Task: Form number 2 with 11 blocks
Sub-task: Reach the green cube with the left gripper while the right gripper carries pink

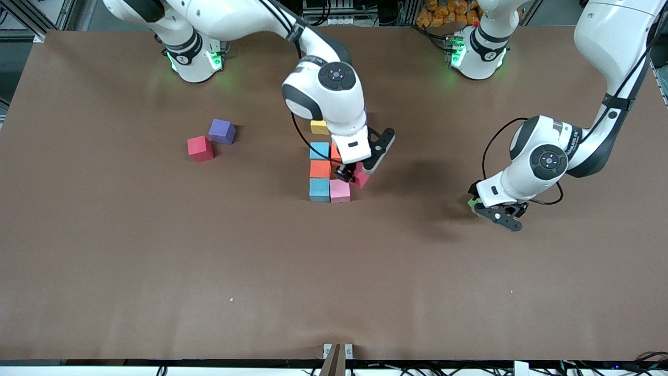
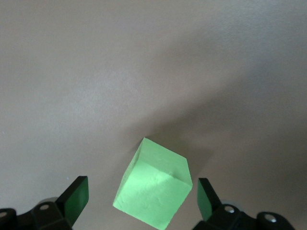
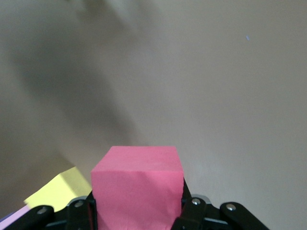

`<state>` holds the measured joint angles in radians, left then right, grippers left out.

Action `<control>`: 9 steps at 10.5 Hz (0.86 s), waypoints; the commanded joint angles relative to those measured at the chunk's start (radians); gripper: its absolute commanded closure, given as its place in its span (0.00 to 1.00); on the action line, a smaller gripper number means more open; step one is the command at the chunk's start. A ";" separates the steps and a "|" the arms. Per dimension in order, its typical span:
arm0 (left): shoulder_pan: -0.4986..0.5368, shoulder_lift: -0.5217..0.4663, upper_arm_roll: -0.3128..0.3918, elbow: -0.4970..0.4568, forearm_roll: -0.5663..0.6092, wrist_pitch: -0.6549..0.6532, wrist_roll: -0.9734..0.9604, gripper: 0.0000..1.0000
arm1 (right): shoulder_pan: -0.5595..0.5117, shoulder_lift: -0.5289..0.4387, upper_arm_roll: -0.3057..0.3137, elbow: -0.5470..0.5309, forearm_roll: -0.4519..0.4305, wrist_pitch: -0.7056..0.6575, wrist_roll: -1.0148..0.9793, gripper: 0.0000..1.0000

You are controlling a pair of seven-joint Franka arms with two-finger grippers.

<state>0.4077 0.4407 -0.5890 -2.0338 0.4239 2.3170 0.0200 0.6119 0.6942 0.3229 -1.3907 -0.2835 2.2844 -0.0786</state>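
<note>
Brown tabletop (image 1: 156, 271) stretches wide under both Frankas. Right arm comes in from its base and bends down over the middle of the table, wrist pointed straight at the cluster of blocks. Its right gripper (image 1: 356, 176) is pinched tight on a pink cube (image 3: 138, 189), held at the edge of the cluster, just beside the pink block (image 1: 340, 190) in the row nearest the front camera. That row also has a blue block (image 1: 319, 189); farther from the camera sit an orange block (image 1: 320, 168), another blue block (image 1: 319, 150) and a yellow block (image 1: 319, 127), mostly touching in a column, the rest hidden under the wrist. Red block (image 1: 200, 148) and purple block (image 1: 222, 131) lie together, well apart toward the right arm's end. Left arm hangs low at its own end, still coming down, left gripper (image 2: 140, 201) spread wide around a green cube (image 2: 152, 189), fingers (image 2: 76, 199) clear of its sides.
</note>
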 commanded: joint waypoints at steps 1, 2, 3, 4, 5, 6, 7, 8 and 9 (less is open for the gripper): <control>0.017 -0.042 -0.018 -0.043 -0.027 0.007 -0.191 0.00 | 0.031 0.112 -0.015 0.102 -0.008 0.047 -0.132 0.80; 0.016 -0.042 -0.018 -0.045 -0.025 0.006 -0.318 0.00 | 0.060 0.157 -0.030 0.142 -0.009 0.050 -0.223 0.80; 0.010 -0.042 -0.023 -0.045 -0.025 0.005 -0.445 0.00 | 0.086 0.191 -0.051 0.168 -0.009 0.052 -0.290 0.80; 0.014 -0.040 -0.023 -0.043 -0.027 0.005 -0.504 0.00 | 0.100 0.198 -0.053 0.167 -0.009 0.063 -0.334 0.80; 0.020 -0.039 -0.022 -0.045 -0.027 0.005 -0.541 0.00 | 0.111 0.202 -0.061 0.167 -0.008 0.064 -0.374 0.80; 0.045 -0.039 -0.023 -0.048 -0.027 0.005 -0.598 0.00 | 0.111 0.205 -0.067 0.165 -0.006 0.064 -0.429 0.80; 0.052 -0.040 -0.026 -0.060 -0.027 0.007 -0.691 0.00 | 0.111 0.221 -0.070 0.167 -0.006 0.067 -0.476 0.80; 0.051 -0.039 -0.034 -0.062 -0.027 0.006 -0.789 0.00 | 0.111 0.232 -0.084 0.164 -0.003 0.088 -0.478 0.80; 0.052 -0.040 -0.032 -0.065 -0.027 0.007 -0.830 0.00 | 0.111 0.243 -0.093 0.157 -0.003 0.098 -0.481 0.80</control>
<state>0.4475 0.4377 -0.6054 -2.0643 0.4168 2.3166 -0.7364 0.7167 0.8996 0.2442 -1.2659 -0.2837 2.3687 -0.5338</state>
